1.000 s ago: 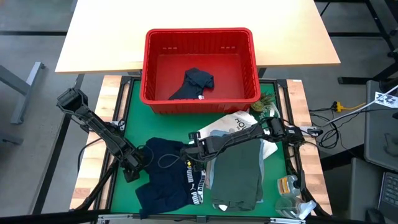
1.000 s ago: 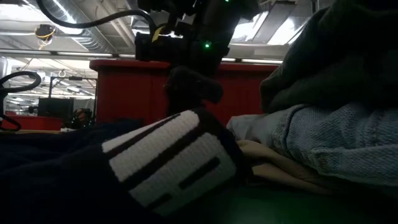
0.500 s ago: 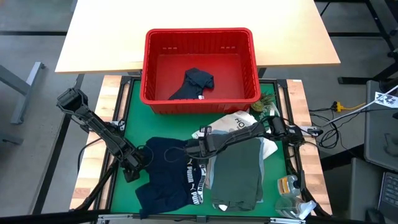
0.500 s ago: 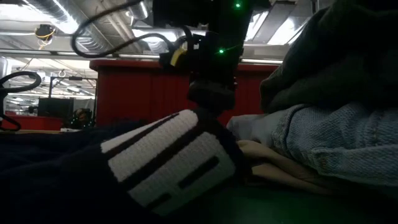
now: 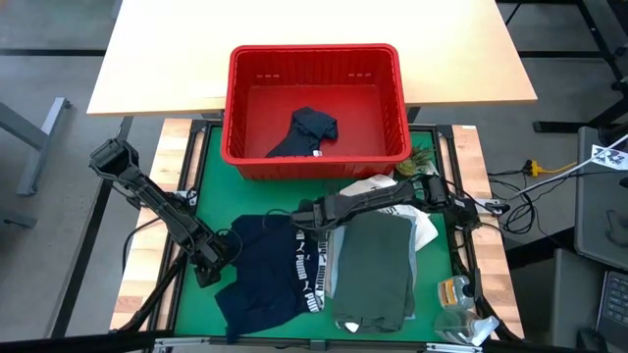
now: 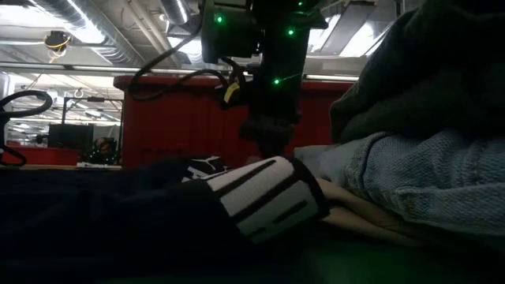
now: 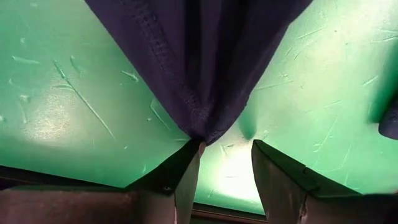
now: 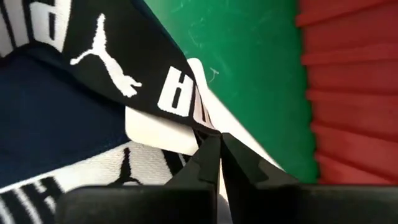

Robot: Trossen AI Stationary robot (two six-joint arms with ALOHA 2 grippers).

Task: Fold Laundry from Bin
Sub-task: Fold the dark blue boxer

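My right gripper [image 5: 304, 213] was pinched shut on the waistband of the navy shorts [image 5: 267, 275], at the corner nearest the bin [image 5: 316, 147]. Left gripper [image 7: 225, 163] sat w/ jaws apart astride the shorts' opposite edge, grip uncertain. Shorts' long axis ran away from the bin, between both arms; right arm nearer the band. Olive garment [image 5: 375, 263] lay folded just beside. Only high view showed another dark piece [image 5: 306, 131] inside bin.
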